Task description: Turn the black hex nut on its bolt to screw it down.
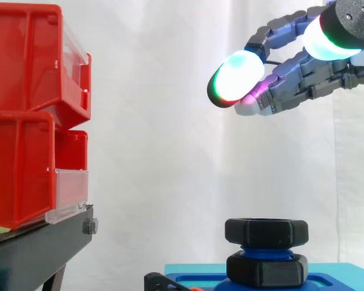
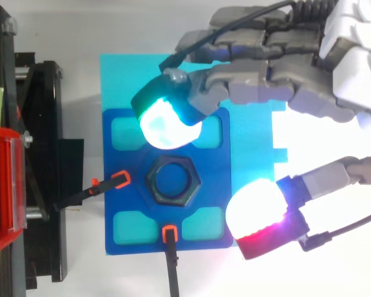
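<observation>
1. At the far left, red bins [image 1: 24,121] are stacked on a black stand [image 1: 39,248], well apart from the work and out of play.
2. Next comes a blue plate [image 2: 130,238] set on a cyan base [image 2: 250,124]. From above, two orange-tipped black pins [image 2: 120,180] are seen pointing in at the nut, one from the stand side and one from the lower edge.
3. In the centre, the black hex nut [image 1: 266,231] is seen riding high on its blue bolt [image 1: 266,251]. A second black nut [image 1: 266,270] sits lower down at the plate, and a band of blue shows between the two. The screwing down is judged barely begun.
4. To the right, the hand [image 1: 294,82] is held well above the nut, fingers spread loosely and nothing gripped. From above, the glowing pads [image 2: 167,120] are seen one past the upper edge of the nut and one off to its right, so the nut does not lie between them.
5. Trouble could be met on the descent. If the hand is lowered off-centre, a thick pad may be set down on the nut's top face rather than against its flats. A pin could also be knocked. Rounded pads may slip on the flats if too little squeeze is applied, so the nut would not be turned.
</observation>
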Available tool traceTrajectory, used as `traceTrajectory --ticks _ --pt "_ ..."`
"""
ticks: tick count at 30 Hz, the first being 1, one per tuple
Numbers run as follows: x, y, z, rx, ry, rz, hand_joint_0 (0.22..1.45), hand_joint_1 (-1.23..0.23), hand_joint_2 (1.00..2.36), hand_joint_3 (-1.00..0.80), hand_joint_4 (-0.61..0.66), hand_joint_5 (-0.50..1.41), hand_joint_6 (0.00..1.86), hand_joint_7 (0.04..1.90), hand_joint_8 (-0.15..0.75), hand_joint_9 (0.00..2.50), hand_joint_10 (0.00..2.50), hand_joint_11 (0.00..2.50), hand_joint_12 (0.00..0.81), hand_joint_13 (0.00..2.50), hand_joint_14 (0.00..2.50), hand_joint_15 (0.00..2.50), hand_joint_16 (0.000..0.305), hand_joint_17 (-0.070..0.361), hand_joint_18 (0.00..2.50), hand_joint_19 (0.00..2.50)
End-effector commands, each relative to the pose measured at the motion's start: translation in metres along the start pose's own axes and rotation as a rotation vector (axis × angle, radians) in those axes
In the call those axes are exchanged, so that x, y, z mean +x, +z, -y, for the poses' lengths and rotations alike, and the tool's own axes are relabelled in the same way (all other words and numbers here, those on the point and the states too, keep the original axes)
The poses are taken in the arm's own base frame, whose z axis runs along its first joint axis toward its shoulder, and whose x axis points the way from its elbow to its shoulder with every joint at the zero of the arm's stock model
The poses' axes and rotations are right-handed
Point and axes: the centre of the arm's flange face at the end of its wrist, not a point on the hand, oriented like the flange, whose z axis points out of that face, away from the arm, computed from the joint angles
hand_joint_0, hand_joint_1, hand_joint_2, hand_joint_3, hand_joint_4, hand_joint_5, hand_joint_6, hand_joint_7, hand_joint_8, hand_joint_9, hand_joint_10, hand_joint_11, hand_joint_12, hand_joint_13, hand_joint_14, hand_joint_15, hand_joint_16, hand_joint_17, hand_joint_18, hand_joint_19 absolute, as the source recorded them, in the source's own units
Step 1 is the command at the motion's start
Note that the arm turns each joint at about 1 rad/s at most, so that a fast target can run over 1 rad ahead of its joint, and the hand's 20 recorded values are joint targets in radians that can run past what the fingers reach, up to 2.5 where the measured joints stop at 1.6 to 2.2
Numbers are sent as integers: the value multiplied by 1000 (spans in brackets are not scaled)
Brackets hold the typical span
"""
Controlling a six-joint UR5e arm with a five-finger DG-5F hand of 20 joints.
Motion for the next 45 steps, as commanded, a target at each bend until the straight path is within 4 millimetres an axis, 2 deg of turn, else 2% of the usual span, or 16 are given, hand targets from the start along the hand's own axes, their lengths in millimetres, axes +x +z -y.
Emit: traceTrajectory --ticks 1,9,12,15,16,19,21,28,45 --pt "3 1 -6 -8 -34 3 516 -589 1000 -500 230 -141 502 906 270 551 3 68 319 398 0 0 43 96 310 42" --pt "8 3 -21 -23 -113 36 521 -579 1000 -500 264 -113 501 992 274 555 1 85 319 418 0 0 43 97 346 78" --pt "19 8 -27 -26 -149 48 521 -578 1000 -500 265 -109 501 993 276 558 1 86 320 423 0 0 43 97 358 82" --pt "20 8 -29 -32 -152 49 522 -575 1000 -500 271 -109 501 992 279 566 2 101 321 435 0 0 43 97 377 96" --pt "31 14 -28 -33 -159 42 523 -574 1000 -500 265 -108 501 988 278 568 0 96 322 443 1 0 43 97 385 106" --pt "43 18 -35 -42 -186 37 525 -573 1000 -500 266 -108 502 989 279 571 2 101 321 457 0 0 43 96 409 120" --pt "42 22 -39 -47 -201 41 526 -573 1000 -500 264 -108 502 984 281 574 2 97 321 460 0 0 43 96 412 122" --pt "78 44 -31 -55 -211 4 531 -571 1000 -500 267 -108 502 981 282 579 2 100 317 478 0 0 42 94 428 112" --pt "84 45 -40 -112 -226 -25 533 -534 1000 -500 277 -86 501 1093 285 593 2 98 311 499 0 0 40 90 433 113"
